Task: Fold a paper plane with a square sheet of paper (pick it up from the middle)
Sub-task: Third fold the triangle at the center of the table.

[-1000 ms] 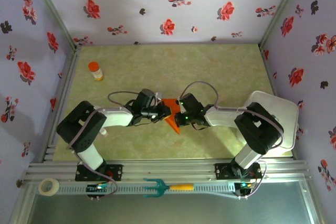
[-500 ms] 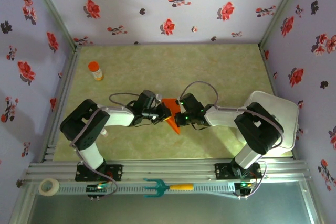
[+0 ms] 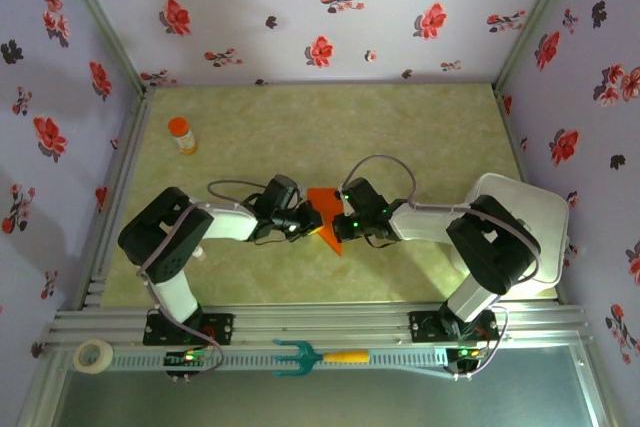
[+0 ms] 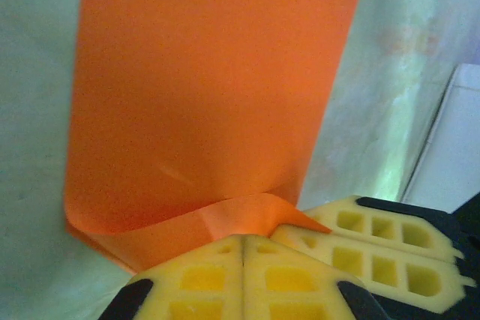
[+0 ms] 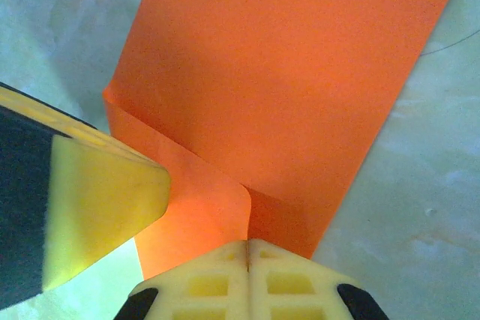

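**Two closed tools crowded on one crease: the fold may slip or spring open**

Nearest, on the rail in front of the arm bases, a teal fork point(image 3: 318, 356) lies well clear of the work; I judge it no hazard.

At mid-counter, the left tool point(image 4: 242, 249) and the right tool point(image 5: 247, 249) both have their jaws closed together, tips set against the folded near edge of the square sheet of paper point(image 3: 322, 199). The sheet lies flat on the counter point(image 3: 400, 127) between them, with a narrow flap curling up at the tips. Whether either tool pinches the flap or merely presses on it, I cannot tell.

The risks sit here. The flap is rounded rather than sharply creased, so it could spring open once pressure lifts. The counter looks smooth, so a sideways push could slide the whole sheet and skew the crease. The two tools are just beside each other, so a small move inward could knock them together, and pulling apart while pinching could tear the thin paper.

Farther off, the orange-capped bottle point(image 3: 181, 134) stands well apart and poses no threat.
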